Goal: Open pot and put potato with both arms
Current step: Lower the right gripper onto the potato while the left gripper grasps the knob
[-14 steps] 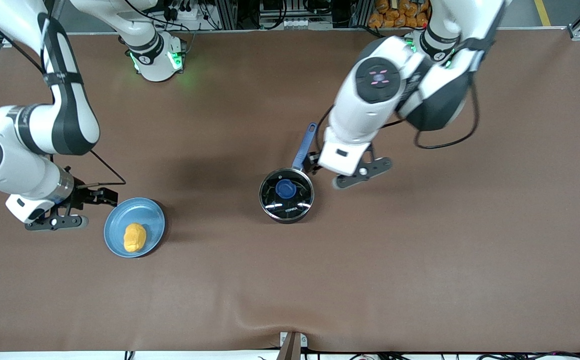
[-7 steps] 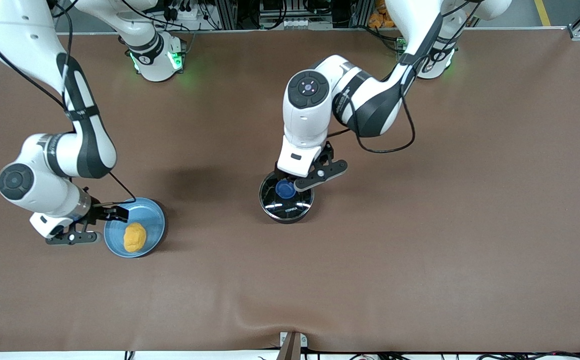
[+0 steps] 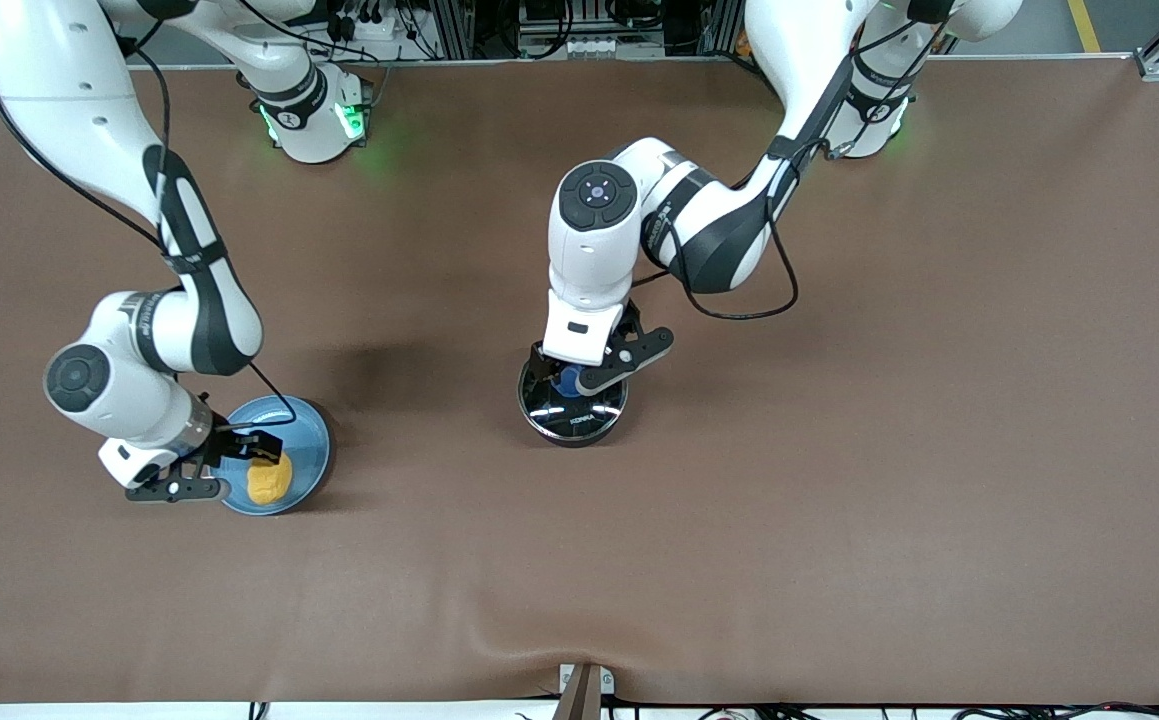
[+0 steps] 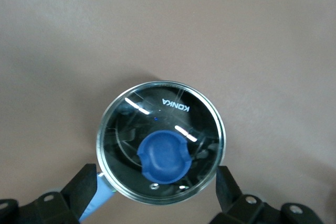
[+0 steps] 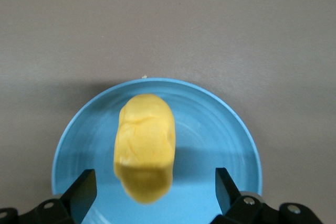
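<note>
Hovering left gripper (image 3: 579,372) over small black saucepan (image 4: 161,148) mid-table, fingers apart – centre on clear glass lid's blue knob (image 4: 164,156), lift straight. Right gripper (image 3: 229,465), fingers apart, over yellow-orange oval potato (image 5: 144,146) on flat light-blue plate (image 5: 231,129) – straddle narrow width.

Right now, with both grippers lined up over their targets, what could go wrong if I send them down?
The left gripper hangs open over the lid, and the blue knob sits roughly centred between the fingers. The pot is unheld and could shift. The right gripper straddles only one end of the potato on the plate, so it might squirt out.
</note>
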`<state>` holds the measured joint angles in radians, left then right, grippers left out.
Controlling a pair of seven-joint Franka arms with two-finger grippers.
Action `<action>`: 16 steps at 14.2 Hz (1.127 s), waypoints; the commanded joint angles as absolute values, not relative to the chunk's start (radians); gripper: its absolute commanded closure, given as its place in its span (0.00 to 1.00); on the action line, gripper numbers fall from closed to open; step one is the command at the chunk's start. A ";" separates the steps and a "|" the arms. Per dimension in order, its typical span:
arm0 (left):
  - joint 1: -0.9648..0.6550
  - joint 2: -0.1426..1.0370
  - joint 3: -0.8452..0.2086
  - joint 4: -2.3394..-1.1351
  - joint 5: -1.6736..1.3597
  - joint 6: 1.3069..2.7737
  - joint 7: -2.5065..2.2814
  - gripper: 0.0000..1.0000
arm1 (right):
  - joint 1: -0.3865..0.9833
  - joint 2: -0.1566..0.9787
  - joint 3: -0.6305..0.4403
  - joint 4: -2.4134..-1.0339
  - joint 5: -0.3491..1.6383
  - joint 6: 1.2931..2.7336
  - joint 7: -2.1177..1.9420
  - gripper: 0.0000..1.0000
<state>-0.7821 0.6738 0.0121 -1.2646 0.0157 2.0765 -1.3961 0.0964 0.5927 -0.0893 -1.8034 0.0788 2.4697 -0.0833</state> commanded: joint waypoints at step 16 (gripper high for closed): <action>-0.799 0.794 0.021 -1.236 0.009 2.154 -1.700 0.00 | 0.107 0.653 -0.091 -1.795 0.106 2.536 -0.078 0.00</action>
<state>-0.7906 0.7556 0.0119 -1.2632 0.0153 2.1363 -1.7109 0.1059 0.6434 -0.0894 -1.8029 0.0814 2.5235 -0.0815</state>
